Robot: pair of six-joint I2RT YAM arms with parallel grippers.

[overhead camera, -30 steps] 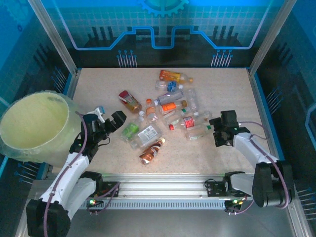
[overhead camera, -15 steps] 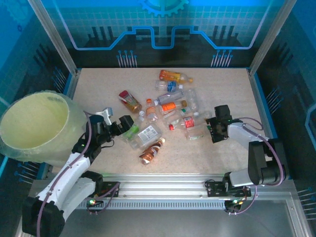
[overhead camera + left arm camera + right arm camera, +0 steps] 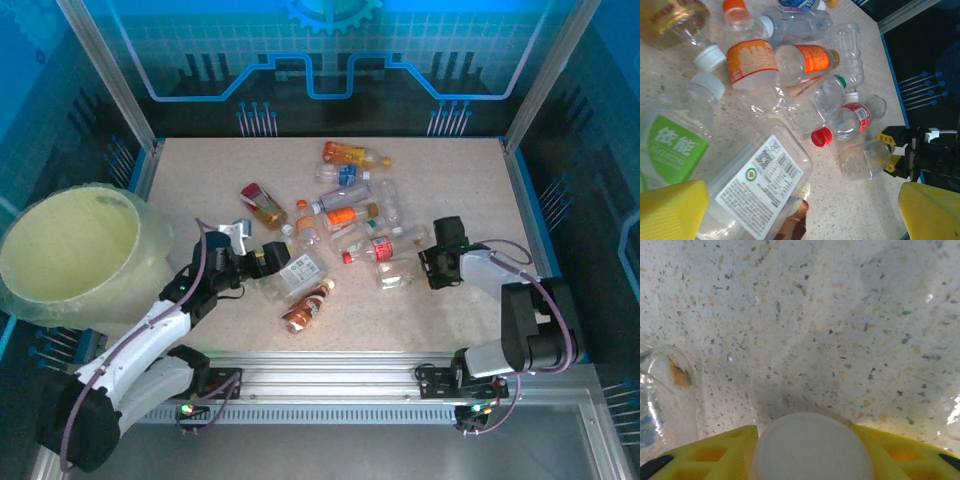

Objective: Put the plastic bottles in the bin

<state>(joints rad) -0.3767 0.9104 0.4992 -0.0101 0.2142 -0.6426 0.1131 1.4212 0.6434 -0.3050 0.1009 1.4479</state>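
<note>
Several plastic bottles lie in a heap mid-table. My right gripper (image 3: 430,264) is closing on the white cap (image 3: 812,450) of a clear bottle (image 3: 398,272) at the heap's right edge; its yellow fingers (image 3: 700,452) are on both sides of the cap. My left gripper (image 3: 268,258) is open at the heap's left edge, its yellow pads (image 3: 670,210) wide apart over a flattened clear bottle with a white label (image 3: 765,182) and a brown bottle (image 3: 307,307). A green-labelled bottle (image 3: 672,150) lies by the left pad. The pale yellow bin (image 3: 70,250) stands at the far left.
More bottles lie behind: an orange one (image 3: 345,154), a red-brown one (image 3: 264,205), an orange-labelled one (image 3: 343,215) and a red-capped, red-labelled one (image 3: 850,120). Blue rails edge the table (image 3: 200,170) on both sides. Bare tabletop lies in front of the heap.
My right gripper is closing on the clear bottle's cap. My left gripper has moved right from beside the bin to the heap's left edge, staying open.
</note>
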